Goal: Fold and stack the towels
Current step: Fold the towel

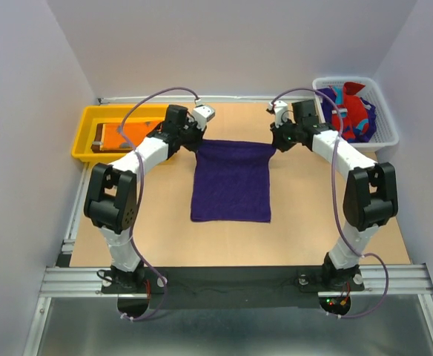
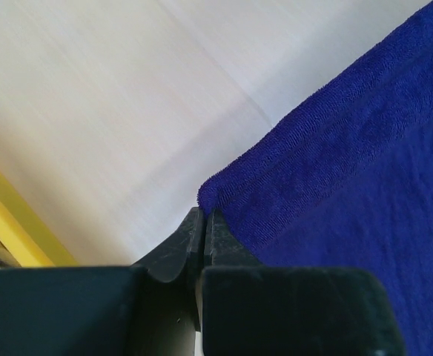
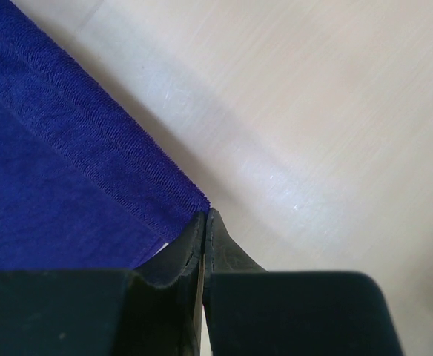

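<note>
A plain deep purple towel is spread in the middle of the table, its far edge lifted. My left gripper is shut on its far left corner. At the far right corner my right gripper is shut the same way. The far edge looks stretched between the two grippers. An orange towel lies folded in the yellow tray. A red and teal towel is bunched in the white basket.
The yellow tray sits at the far left of the table, and its rim shows in the left wrist view. At the far right corner stands the white mesh basket. Grey walls close in the sides and back.
</note>
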Controlling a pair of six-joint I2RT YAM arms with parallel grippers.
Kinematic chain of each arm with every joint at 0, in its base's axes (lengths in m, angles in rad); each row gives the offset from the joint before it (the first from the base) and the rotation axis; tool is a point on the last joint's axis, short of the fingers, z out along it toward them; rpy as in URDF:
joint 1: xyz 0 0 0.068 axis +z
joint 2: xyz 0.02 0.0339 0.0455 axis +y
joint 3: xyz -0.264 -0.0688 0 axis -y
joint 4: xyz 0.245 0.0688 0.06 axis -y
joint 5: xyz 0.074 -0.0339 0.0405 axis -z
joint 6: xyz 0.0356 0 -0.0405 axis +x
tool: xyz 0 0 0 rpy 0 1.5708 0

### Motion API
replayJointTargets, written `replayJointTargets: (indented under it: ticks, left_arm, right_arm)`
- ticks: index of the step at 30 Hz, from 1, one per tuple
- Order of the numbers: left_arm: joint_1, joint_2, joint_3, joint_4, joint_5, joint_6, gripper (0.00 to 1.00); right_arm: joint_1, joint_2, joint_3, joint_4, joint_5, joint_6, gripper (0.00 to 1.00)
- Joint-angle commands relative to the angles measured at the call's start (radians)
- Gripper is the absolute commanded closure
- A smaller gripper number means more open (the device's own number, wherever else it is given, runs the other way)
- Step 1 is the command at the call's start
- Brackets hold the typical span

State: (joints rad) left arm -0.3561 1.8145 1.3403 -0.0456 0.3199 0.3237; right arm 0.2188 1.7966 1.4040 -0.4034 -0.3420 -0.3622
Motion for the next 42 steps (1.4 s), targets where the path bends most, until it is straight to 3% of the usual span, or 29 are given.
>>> replayJointTargets:
  ticks: [1, 15, 24, 29, 42]
  left_arm:
    - [0.006, -0.081, -0.075, 0.023, 0.013, -0.023, 1.0]
    - [-0.017, -0.256, -0.254, -0.039, 0.084, -0.169, 1.0]
    - [-0.026, -0.42, -0.499, -0.04, 0.054, -0.402, 1.0]
    - [-0.027, -0.497, -0.598, -0.019, 0.067, -0.497, 1.0]
    - [-0.037, -0.442, -0.624, -0.034, 0.044, -0.525, 1.0]
  right_arm:
    - [0.019, -0.058, -0.051, 0.037, -0.008, 0.022, 1.0]
    - [0.062, -0.236, -0.255, 0.035, -0.057, 0.137, 0.99]
    - [0.065, -0.341, -0.379, 0.031, -0.064, 0.23, 1.0]
    - [0.067, -0.358, -0.43, 0.029, -0.149, 0.324, 0.99]
    - [0.083, -0.358, -0.523, 0.031, -0.166, 0.391, 1.0]
